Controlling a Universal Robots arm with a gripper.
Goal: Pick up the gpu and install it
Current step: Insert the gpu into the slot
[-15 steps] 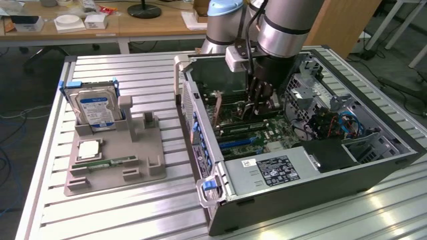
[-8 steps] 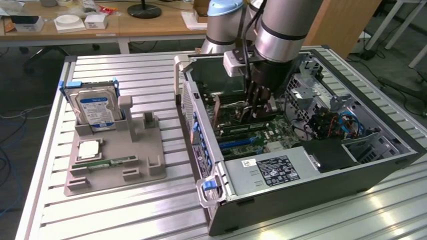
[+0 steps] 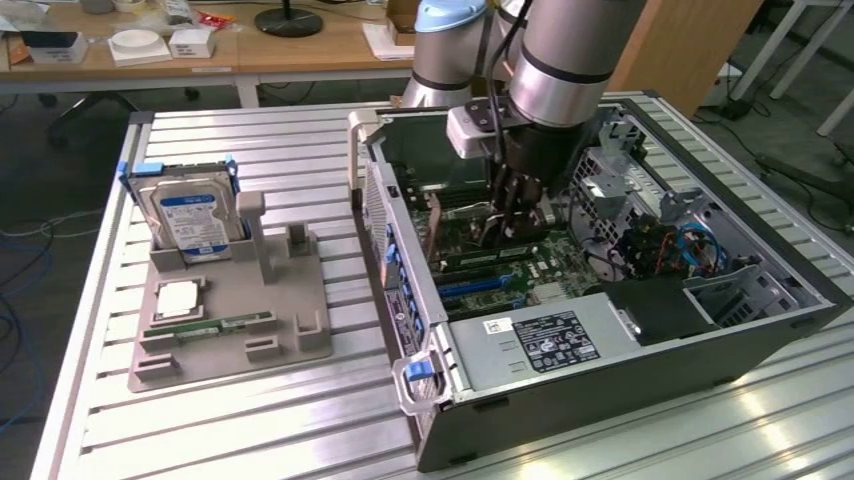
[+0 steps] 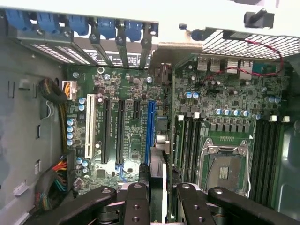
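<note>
Memory slots (image 4: 187, 140) and blue slot (image 4: 150, 126) flank gpu (image 4: 159, 183)

Exterior view high, over table (image 3: 267, 420); wrist view close, above shared motherboard (image 4: 131, 93)

Green motherboard (image 4: 140, 93), dark grey case (image 3: 641, 370)
On the motherboard sit a white slot (image 4: 90, 124), a blue slot (image 4: 150, 131) and black slots (image 4: 105, 131); blue clips (image 4: 77, 23) line the case beside it; over it, the black gripper (image 4: 158, 174) clamps the gpu (image 4: 158, 187), pale grey at its edge.

gpu (image 4: 158, 174) | thin, edge-on | apparently upright above blue slot (image 4: 150, 126)
</note>
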